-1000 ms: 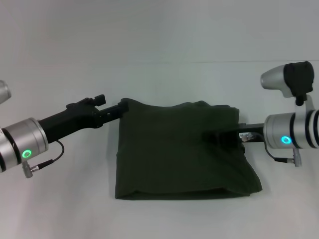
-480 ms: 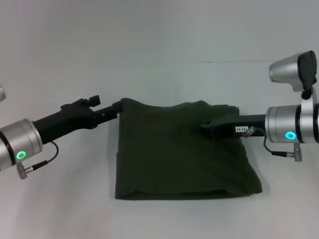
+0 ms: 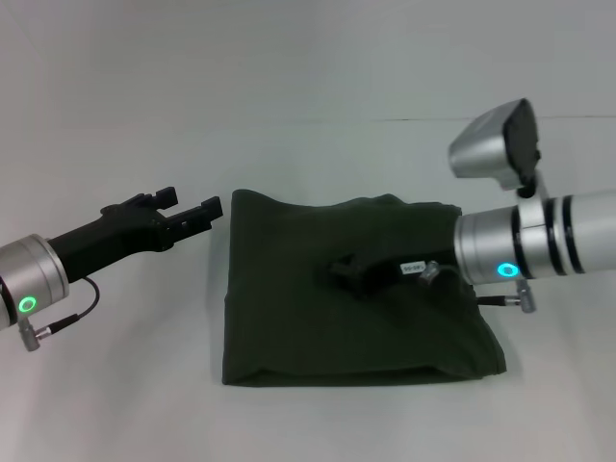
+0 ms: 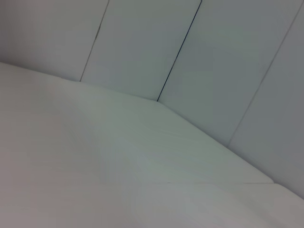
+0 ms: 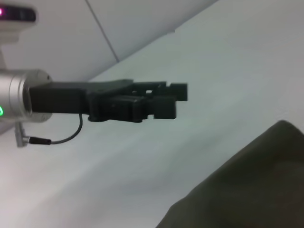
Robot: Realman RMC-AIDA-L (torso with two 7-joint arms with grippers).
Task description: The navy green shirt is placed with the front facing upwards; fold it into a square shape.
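Lying beneath right fingers [image 3: 345,268]: shirt [image 3: 289,327]

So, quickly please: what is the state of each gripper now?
Left gripper: open, holding nothing, just off the left edge of the navy green shirt.
Right gripper: over the shirt's middle; cannot be told.

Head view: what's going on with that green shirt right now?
The navy green shirt lies folded into a rough square on the white table, plain side up. The right gripper reaches over the middle of the cloth. The left gripper hangs just off the shirt's far left corner, holding nothing.
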